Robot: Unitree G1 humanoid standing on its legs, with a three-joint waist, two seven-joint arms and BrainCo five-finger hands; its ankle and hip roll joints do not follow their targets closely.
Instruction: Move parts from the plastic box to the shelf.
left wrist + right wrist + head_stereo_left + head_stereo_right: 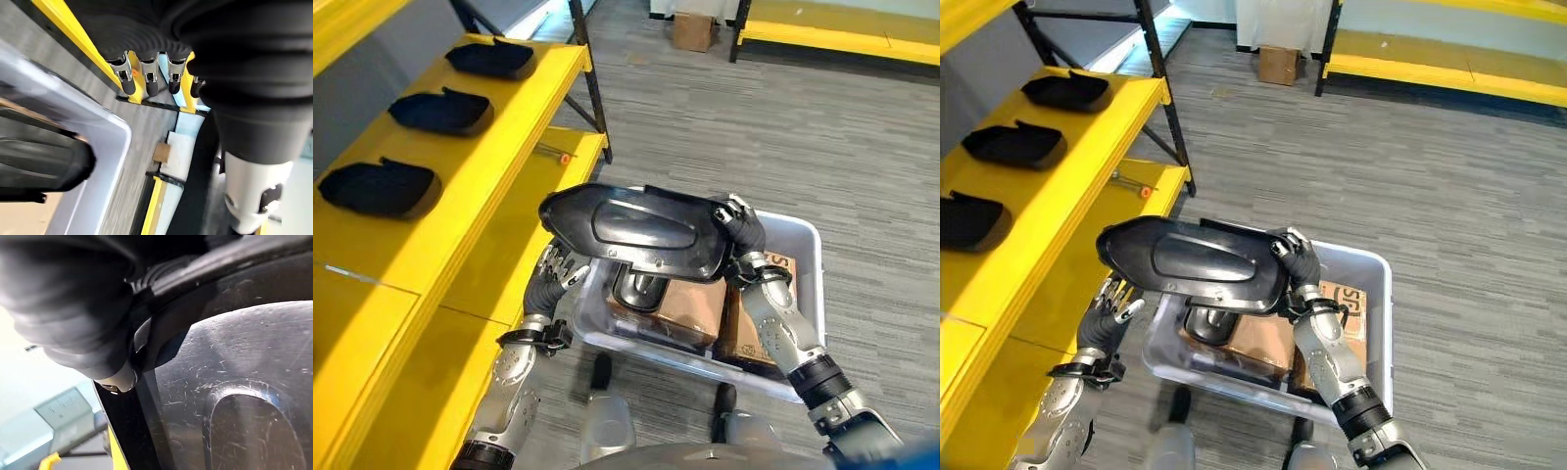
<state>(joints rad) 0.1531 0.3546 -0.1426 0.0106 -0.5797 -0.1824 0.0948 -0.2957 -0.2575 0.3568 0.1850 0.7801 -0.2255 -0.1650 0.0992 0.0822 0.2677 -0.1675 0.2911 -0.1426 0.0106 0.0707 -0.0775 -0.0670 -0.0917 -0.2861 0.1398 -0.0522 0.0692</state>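
Left eye view, right hand: the right hand (744, 235) clamps the near-right end of a large black plastic part (636, 230), its fingers curled over the rim.
Left hand: the left hand (553, 269) sits under the part's left end, fingers spread and loosely straight, free and not touching the part.
Part: a long shell with a raised oval panel, held roughly level above the plastic box (798, 240), its left tip close to the shelf edge and not yet on the shelf.
Right wrist view: the glossy, scuffed surface of the part (234, 396) sits right against the hand's cover.
Box: a clear tub on the floor, with another dark part (641, 289) and brown cartons (690, 308) inside.
Shelf: a yellow shelf (499, 127) on the robot's left, three smaller black parts (440, 110) in a row on its upper level, bare board nearer the robot.
Handling: likely stiff and light for its size, but wide, smooth and prone to slip or swing; a hold at both ends, along the rim, looks safest.
Risk: a hold at one end could let the far tip dip and knock the shelf edge.
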